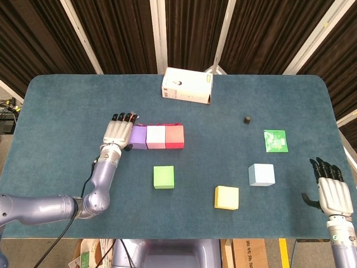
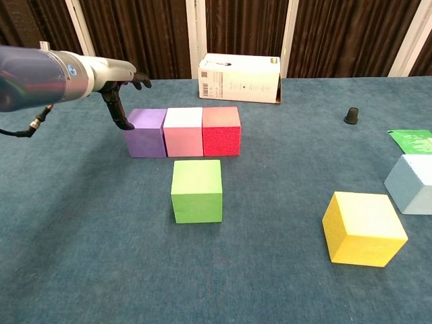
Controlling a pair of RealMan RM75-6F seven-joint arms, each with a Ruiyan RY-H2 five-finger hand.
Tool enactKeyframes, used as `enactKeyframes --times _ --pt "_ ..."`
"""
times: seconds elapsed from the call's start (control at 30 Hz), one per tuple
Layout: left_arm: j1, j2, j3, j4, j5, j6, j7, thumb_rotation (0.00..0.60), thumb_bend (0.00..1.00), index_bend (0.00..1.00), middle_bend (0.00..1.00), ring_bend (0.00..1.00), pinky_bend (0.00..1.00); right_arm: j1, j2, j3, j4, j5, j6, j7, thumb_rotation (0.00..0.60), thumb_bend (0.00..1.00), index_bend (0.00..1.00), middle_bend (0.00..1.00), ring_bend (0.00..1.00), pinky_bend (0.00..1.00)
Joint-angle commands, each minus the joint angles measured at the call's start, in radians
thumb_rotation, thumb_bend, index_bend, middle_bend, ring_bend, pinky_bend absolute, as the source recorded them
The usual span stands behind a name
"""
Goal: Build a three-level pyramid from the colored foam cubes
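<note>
From the head view, the purple cube [image 1: 139, 137], pink cube [image 1: 155, 137] and red cube [image 1: 174, 137] sit touching in a row, with the left hand [image 1: 117, 134] at the row's 9 o'clock end, fingers spread and holding nothing, and the right hand [image 1: 333, 192] resting far off at 4 o'clock, also holding nothing. From the chest view, the green cube [image 2: 196, 190] waits just at 6 o'clock of the row, and the yellow cube [image 2: 364, 228] and pale blue cube [image 2: 411, 182] lie well apart at 3 o'clock. The cubes are foam, so I think they are light and squishy and a bit grippy; hold one gently by two opposite flat sides.

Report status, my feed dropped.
Left robot hand open beside purple cube. Right robot hand open, idle. Purple-pink-red base row set. Green cube unobstructed.
</note>
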Motion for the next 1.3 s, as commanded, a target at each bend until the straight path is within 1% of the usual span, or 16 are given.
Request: enactKeyframes --times 0.03,0.17,0.43,0.57,0.87,1.3 --pt "0.005 0.005 0.008 -0.008 0.003 0.002 0.003 0.600 0.37 0.04 0.02 0.00 0.00 0.001 0.000 0.000 0.000 0.001 0.000 -0.001 0.600 0.29 0.03 0.02 0.00 0.00" --pt "0.013 -0.006 0.012 0.008 0.020 -0.005 -0.019 0.600 0.37 0.03 0.00 0.00 0.00 0.002 -0.001 -0.001 0.001 0.003 -0.004 -0.003 0.600 0.29 0.03 0.02 0.00 0.00" --pt "0.034 -0.073 0.020 0.100 0.120 -0.031 -0.106 0.600 0.36 0.03 0.00 0.00 0.00 0.004 0.000 0.001 0.004 0.013 -0.008 -0.001 0.600 0.29 0.03 0.02 0.00 0.00" --pt "0.041 -0.103 0.027 0.137 0.155 -0.040 -0.128 0.600 0.36 0.03 0.00 0.00 0.00 0.007 0.002 0.001 0.004 0.018 -0.015 0.000 0.600 0.29 0.03 0.02 0.00 0.00" --pt "0.043 -0.137 0.027 0.164 0.184 -0.044 -0.131 0.600 0.35 0.03 0.00 0.00 0.00 0.007 0.006 0.001 0.001 0.022 -0.019 0.004 0.600 0.29 0.03 0.02 0.00 0.00" --pt "0.053 -0.195 0.010 0.226 0.253 -0.008 -0.149 0.600 0.35 0.03 0.00 0.00 0.00 0.012 0.009 -0.002 0.004 0.026 -0.031 0.011 0.600 0.29 0.03 0.02 0.00 0.00"
